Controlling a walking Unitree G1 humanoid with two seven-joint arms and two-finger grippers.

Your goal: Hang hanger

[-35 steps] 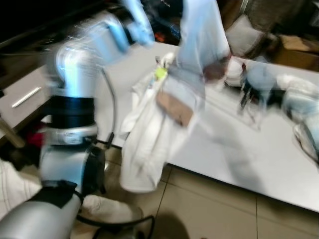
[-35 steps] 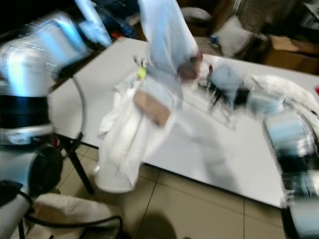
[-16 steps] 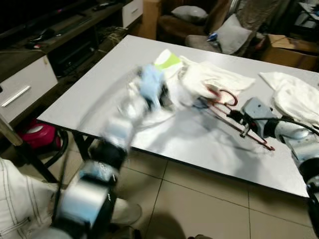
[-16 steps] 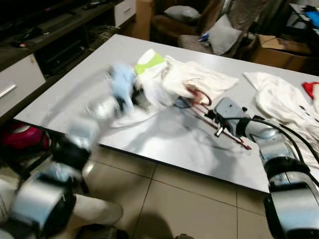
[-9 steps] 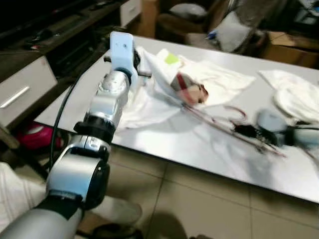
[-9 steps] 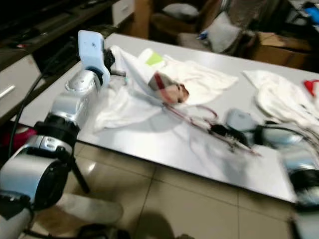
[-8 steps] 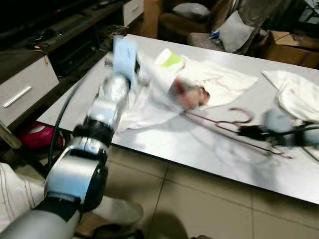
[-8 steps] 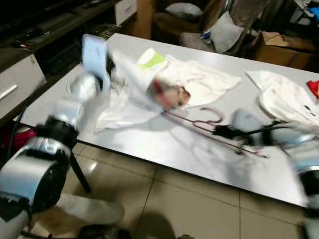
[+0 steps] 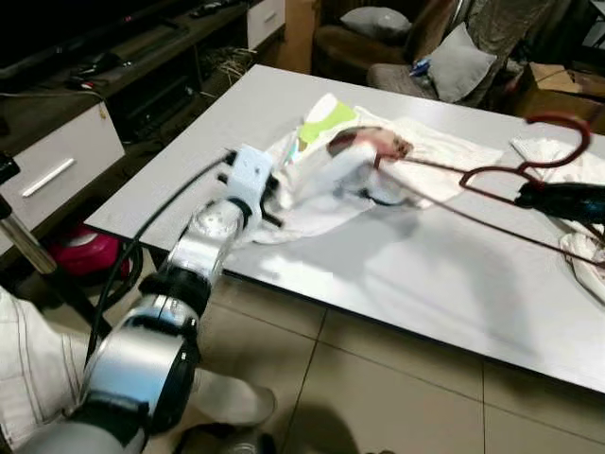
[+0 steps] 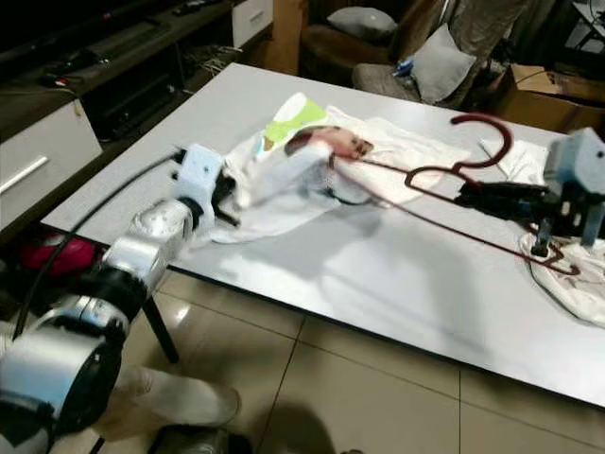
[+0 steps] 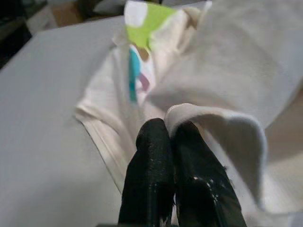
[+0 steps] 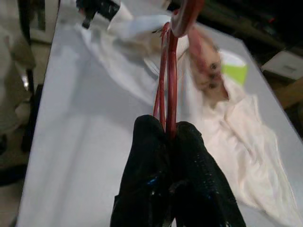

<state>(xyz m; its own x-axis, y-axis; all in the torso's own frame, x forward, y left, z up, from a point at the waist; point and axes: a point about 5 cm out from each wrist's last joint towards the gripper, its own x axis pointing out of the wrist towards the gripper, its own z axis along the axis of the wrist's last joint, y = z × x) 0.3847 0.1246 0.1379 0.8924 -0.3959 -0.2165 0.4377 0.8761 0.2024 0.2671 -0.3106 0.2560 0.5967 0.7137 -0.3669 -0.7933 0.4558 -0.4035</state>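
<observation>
- Two grippers share the load: right gripper (image 10: pixel 473 197), clamped on the red hanger (image 10: pixel 444 175) near its hook, lifts it at right.
- Left gripper (image 11: pixel 165 130), pinching the white shirt (image 9: pixel 326 180), anchors it on the table (image 9: pixel 454 284) for threading.

Bare table (image 9: pixel 444 284) near edge open, white shirt (image 9: pixel 321 180) and red hanger (image 10: pixel 444 203) crossing behind
</observation>
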